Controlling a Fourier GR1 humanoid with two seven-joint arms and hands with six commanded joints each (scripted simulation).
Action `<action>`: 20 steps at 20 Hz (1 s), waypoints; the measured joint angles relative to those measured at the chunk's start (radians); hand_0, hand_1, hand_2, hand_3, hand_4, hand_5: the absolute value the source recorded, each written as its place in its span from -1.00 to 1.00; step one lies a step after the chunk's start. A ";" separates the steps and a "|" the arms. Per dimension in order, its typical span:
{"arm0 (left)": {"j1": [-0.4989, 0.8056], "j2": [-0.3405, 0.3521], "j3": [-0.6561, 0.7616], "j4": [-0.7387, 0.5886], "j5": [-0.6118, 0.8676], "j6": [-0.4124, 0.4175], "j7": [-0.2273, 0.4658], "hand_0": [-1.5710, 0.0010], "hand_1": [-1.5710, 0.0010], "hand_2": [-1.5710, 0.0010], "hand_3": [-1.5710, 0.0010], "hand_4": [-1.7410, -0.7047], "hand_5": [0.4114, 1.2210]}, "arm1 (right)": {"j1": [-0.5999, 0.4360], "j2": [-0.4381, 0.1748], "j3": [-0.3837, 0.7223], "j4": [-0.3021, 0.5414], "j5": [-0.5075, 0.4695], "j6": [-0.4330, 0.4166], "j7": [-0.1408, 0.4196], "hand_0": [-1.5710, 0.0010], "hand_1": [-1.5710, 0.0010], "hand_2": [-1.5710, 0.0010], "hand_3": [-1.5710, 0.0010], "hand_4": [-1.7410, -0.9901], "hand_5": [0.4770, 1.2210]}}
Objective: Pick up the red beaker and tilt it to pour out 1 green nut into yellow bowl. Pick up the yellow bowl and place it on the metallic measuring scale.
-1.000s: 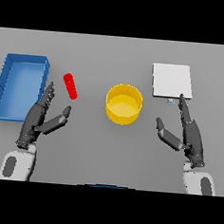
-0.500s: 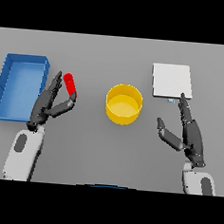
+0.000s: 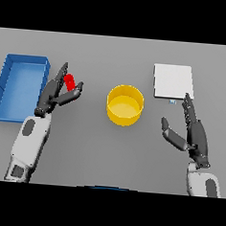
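Observation:
The red beaker [image 3: 69, 81] lies on the table at the left, between the fingers and thumb of my left hand [image 3: 53, 95]. That hand is open around it, fingers straight on the left side, thumb on the right side. The beaker's lower part is hidden by the hand. The yellow bowl [image 3: 125, 105] stands at the table's middle, nothing visible inside it. The metallic measuring scale [image 3: 172, 81] is a pale square plate at the back right. My right hand [image 3: 194, 133] rests open just below the scale, fingers pointing up at it. No green nut shows.
A blue tray [image 3: 4, 84] sits at the far left, right beside my left hand. The grey table [image 3: 107, 153] stretches between both arms.
My left arm has reached forward and up, bringing its hand from below the red beaker to around it. The right hand has hardly moved.

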 measured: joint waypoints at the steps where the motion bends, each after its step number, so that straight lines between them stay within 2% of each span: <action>1: -0.017 0.001 0.003 0.017 -0.001 -0.002 0.005 1.00 1.00 1.00 1.00 -0.17 -0.28 | -0.010 -0.003 -0.008 0.005 -0.008 0.001 0.012 1.00 1.00 1.00 1.00 0.10 -0.44; 4: -0.066 0.003 0.016 0.087 0.001 -0.008 0.000 1.00 1.00 1.00 1.00 -0.19 -0.26 | -0.014 0.011 0.004 0.015 0.000 -0.002 0.015 1.00 1.00 1.00 1.00 0.14 -0.45; 8: -0.099 -0.013 0.024 0.136 0.001 -0.003 -0.077 1.00 1.00 0.96 0.99 -0.32 -0.16 | 0.010 0.010 0.005 0.004 0.002 -0.002 0.009 1.00 1.00 1.00 1.00 0.19 -0.45; 9: -0.097 -0.022 0.029 0.143 0.006 0.005 -0.090 0.90 0.89 0.84 0.90 -0.37 -0.11 | -0.009 0.001 -0.004 0.008 0.004 -0.007 0.027 1.00 1.00 1.00 1.00 0.20 -0.44; 10: -0.108 -0.026 0.039 0.165 0.011 0.011 -0.093 0.68 0.65 0.61 0.72 -0.43 -0.05 | -0.006 -0.004 -0.005 0.017 0.006 -0.004 0.008 1.00 1.00 1.00 1.00 0.20 -0.44; 12: -0.124 -0.039 0.057 0.183 0.020 0.036 -0.077 0.13 0.11 0.09 0.10 -0.42 0.33 | -0.006 -0.002 0.001 0.002 0.011 -0.005 0.007 1.00 1.00 1.00 1.00 0.21 -0.45; 13: -0.138 -0.045 0.058 0.198 0.007 0.064 -0.068 -0.09 -0.11 -0.13 -0.12 -0.42 0.46 | -0.016 -0.002 -0.002 0.000 0.005 -0.005 0.032 1.00 1.00 1.00 1.00 0.22 -0.45; 14: -0.137 -0.047 0.049 0.198 -0.017 0.083 -0.082 -0.28 -0.29 -0.30 -0.30 -0.42 0.57 | -0.005 0.001 0.000 0.005 0.006 -0.004 0.022 1.00 1.00 1.00 1.00 0.21 -0.44; 16: -0.138 -0.046 0.050 0.204 -0.036 0.090 -0.113 -0.54 -0.55 -0.55 -0.55 -0.43 0.72 | -0.003 0.003 0.000 0.000 0.003 -0.005 0.027 1.00 1.00 1.00 1.00 0.20 -0.44; 17: -0.142 -0.053 0.056 0.215 -0.034 0.089 -0.139 -0.63 -0.64 -0.64 -0.64 -0.43 0.78 | -0.002 0.003 -0.001 0.005 0.004 -0.004 0.010 1.00 1.00 1.00 1.00 0.19 -0.45; 19: -0.139 -0.065 0.056 0.214 -0.047 0.106 -0.165 -0.76 -0.77 -0.77 -0.77 -0.64 0.77 | -0.023 0.007 -0.003 0.019 0.001 -0.006 0.026 1.00 1.00 1.00 1.00 0.17 -0.45; 20: -0.131 -0.067 0.057 0.197 -0.034 0.107 -0.166 -0.81 -0.81 -0.82 -0.82 -0.71 0.76 | -0.010 0.012 0.004 0.018 -0.001 0.002 0.007 1.00 1.00 1.00 1.00 0.19 -0.45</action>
